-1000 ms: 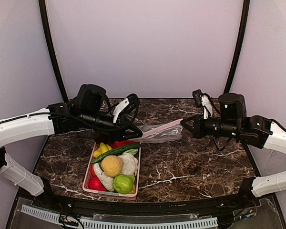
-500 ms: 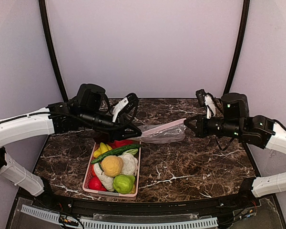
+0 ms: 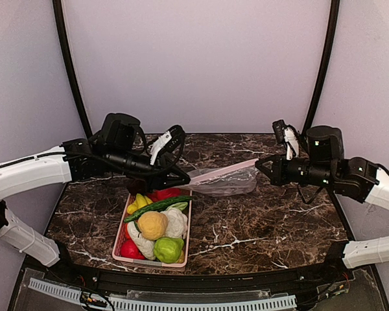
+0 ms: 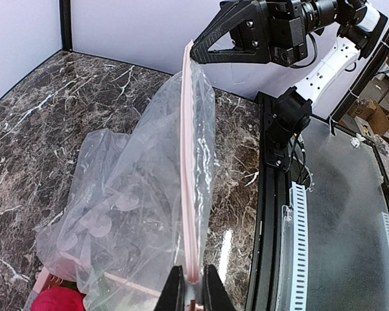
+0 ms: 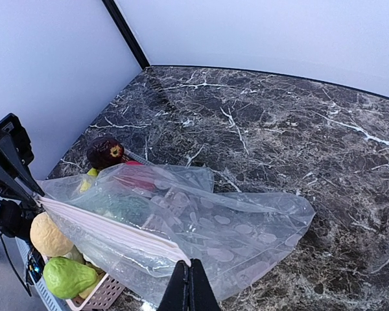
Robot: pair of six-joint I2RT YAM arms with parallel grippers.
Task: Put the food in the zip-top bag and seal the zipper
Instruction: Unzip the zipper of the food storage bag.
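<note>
Clamped between the left gripper (image 4: 193, 299) jaws at bottom edge: near end of thin pale pink press-seal zipper (image 4: 187, 162). Stretched straight to black right gripper (image 4: 196, 53), closed on far end. Beside strip, clear white-dotted floppy plastic bag (image 4: 123, 207) hanging over dark marble table (image 4: 65, 110).

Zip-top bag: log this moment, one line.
zip-top bag: stretched; zipper: taut between grippers; left gripper: shut on zipper; right gripper: shut on zipper; food: in basket

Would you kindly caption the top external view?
Left gripper and right gripper stretch the zip-top bag by its zipper, near the pink basket of food.
</note>
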